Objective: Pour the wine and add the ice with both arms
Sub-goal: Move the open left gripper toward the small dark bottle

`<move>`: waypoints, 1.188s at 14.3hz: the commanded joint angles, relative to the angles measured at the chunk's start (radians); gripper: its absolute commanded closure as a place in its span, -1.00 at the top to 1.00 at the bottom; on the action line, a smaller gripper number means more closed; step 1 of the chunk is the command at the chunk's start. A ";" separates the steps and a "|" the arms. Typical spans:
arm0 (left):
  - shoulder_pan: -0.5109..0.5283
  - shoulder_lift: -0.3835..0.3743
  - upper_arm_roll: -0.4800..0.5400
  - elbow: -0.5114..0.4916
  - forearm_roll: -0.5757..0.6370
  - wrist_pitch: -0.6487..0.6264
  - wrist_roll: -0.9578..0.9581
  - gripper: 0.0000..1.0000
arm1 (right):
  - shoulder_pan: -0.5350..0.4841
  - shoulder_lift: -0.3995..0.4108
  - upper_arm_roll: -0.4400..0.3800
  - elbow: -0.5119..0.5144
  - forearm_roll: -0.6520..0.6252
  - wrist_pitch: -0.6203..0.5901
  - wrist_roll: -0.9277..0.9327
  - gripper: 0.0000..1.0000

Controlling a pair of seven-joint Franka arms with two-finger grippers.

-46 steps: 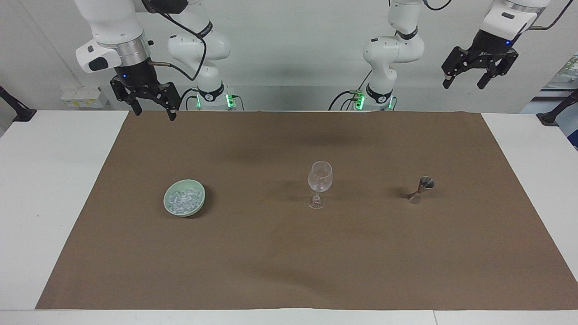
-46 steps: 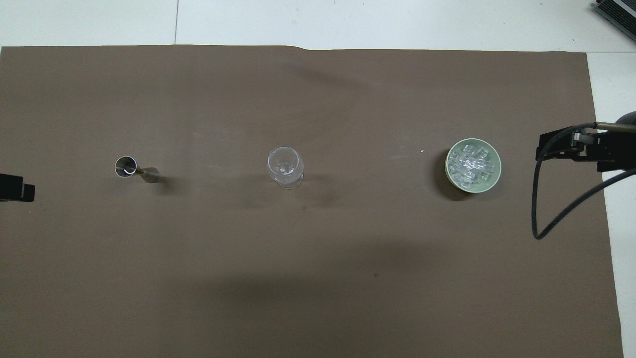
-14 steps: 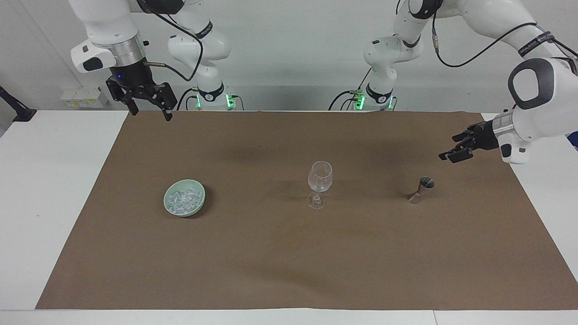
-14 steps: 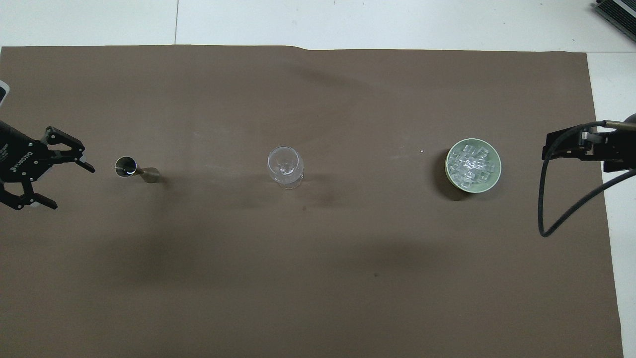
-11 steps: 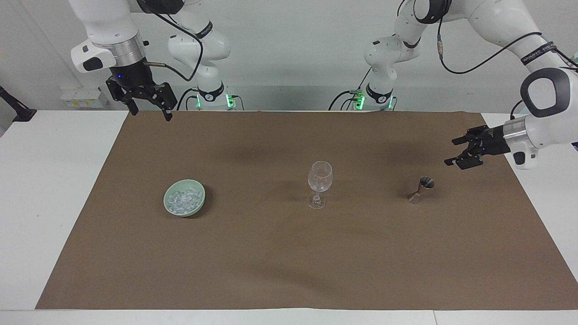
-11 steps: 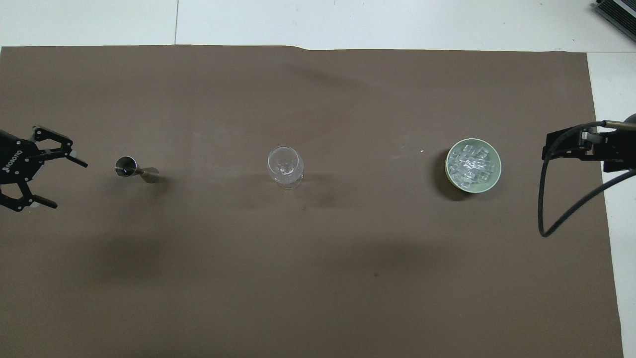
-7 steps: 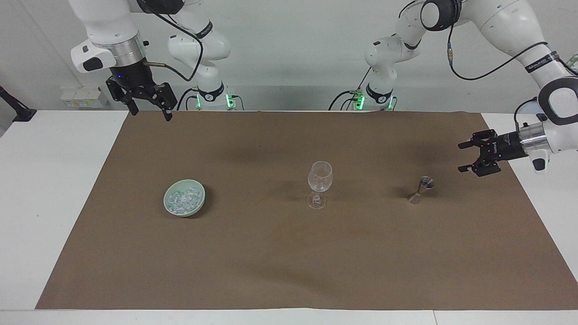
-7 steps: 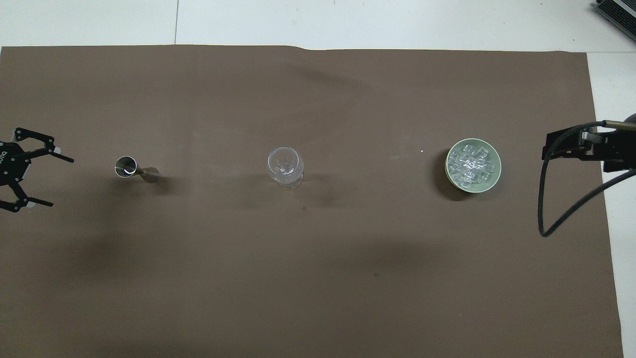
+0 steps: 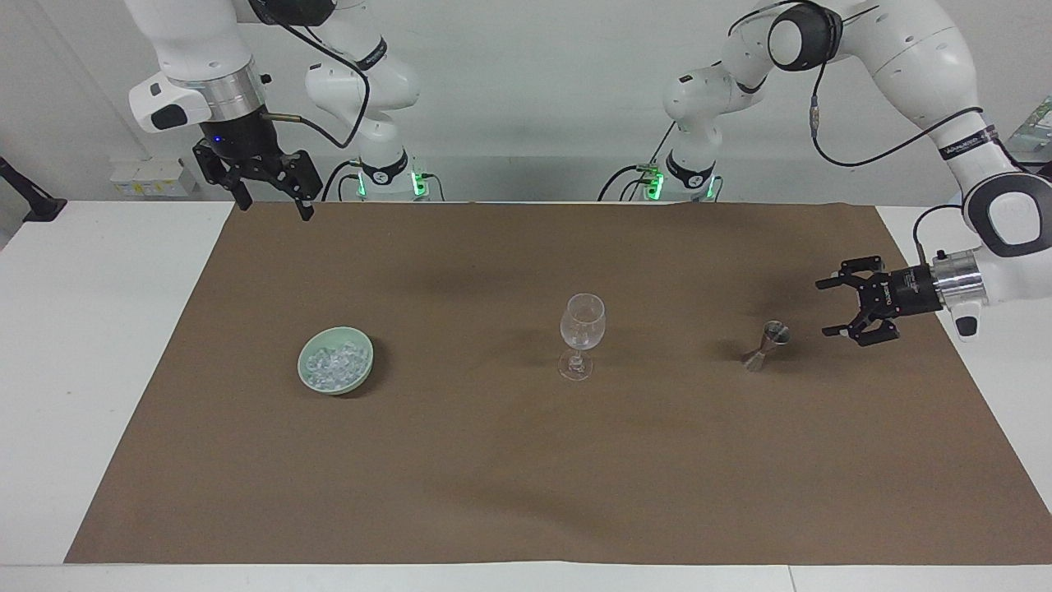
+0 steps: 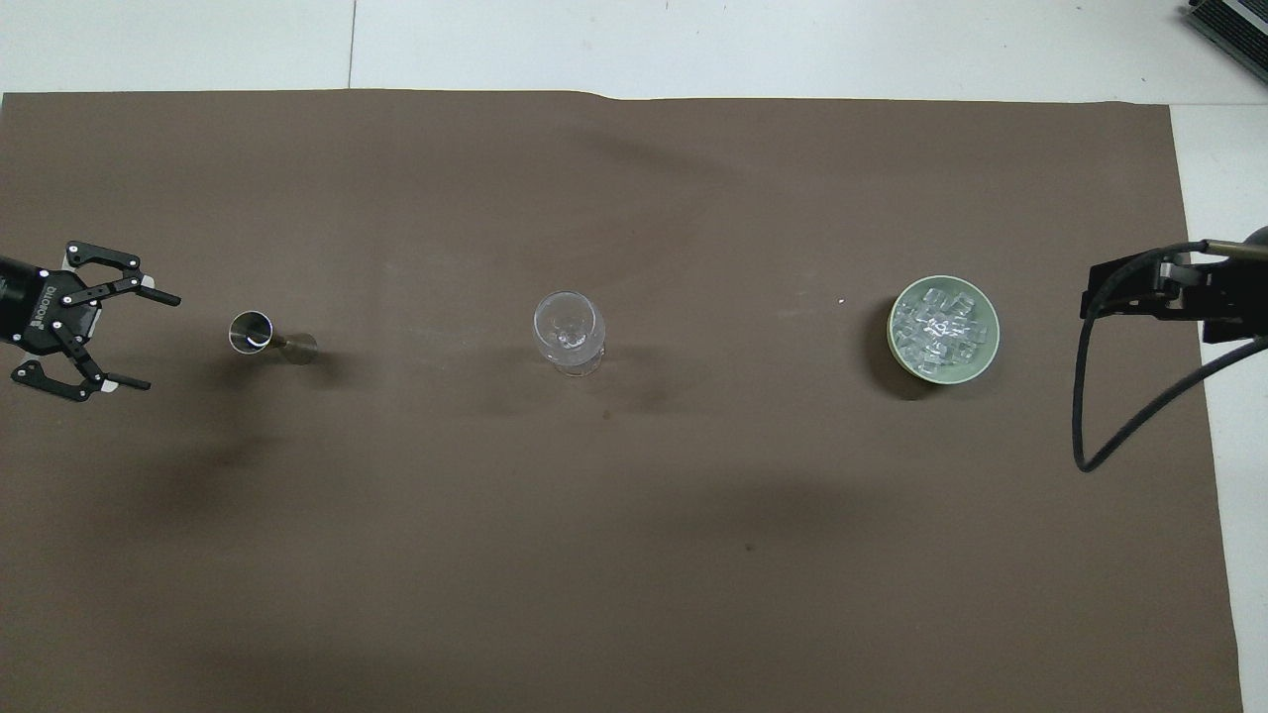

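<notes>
Left gripper (image 9: 828,307) descended beside jigger (image 9: 768,344), gaping, empty; ice (image 9: 334,363) glints.

Three things in one row across the desk's middle, open gaps between them

The jigger (image 9: 767,345), wine glass (image 9: 582,335) and bowl (image 9: 335,360) of ice (image 9: 333,363) stand well apart on the brown mat (image 9: 526,460). The left pincer (image 9: 828,307), spread wide, has bare mat between it and the jigger; the right pincer (image 9: 275,202) hangs over the mat's right edge.
</notes>
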State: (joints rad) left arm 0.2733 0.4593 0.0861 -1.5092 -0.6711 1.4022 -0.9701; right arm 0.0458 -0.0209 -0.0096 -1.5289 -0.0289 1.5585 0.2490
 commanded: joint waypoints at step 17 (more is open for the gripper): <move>0.056 0.139 0.001 -0.095 -0.254 0.044 0.094 1.00 | -0.009 -0.011 0.000 -0.013 0.020 -0.012 -0.004 1.00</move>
State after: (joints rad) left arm 0.3235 0.5960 0.0904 -1.5604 -0.8900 1.4211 -0.8984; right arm 0.0458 -0.0209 -0.0096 -1.5293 -0.0289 1.5585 0.2490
